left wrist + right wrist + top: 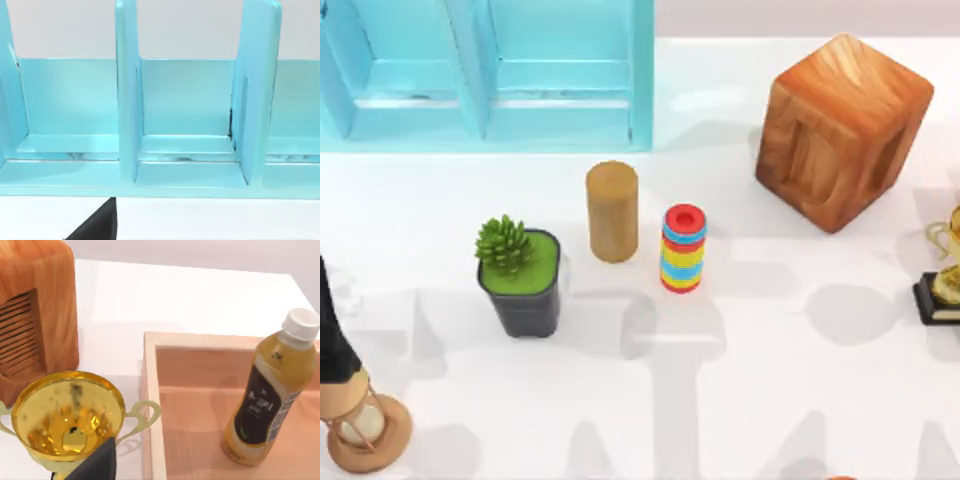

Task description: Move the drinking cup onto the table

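Searching comes first: no drinking cup shows on the white table (770,400) or turquoise cabinet (190,125); either gripper's opening cannot be told.

A turquoise cabinet (187,110) with open compartments stands on the white table (215,220); a black gripper part (97,227) juts in.

Turquoise, wood grain and bright stripes on a glossy white table (800,400)

Turquoise cabinet (480,70); grained orange-brown cube (840,130); plain tan cylinder (612,212); red, blue and yellow banded ring stack (683,249); green succulent in a dark grey pot (520,285); gold trophy (67,420); yellow bottle (267,390), white cap, dark label
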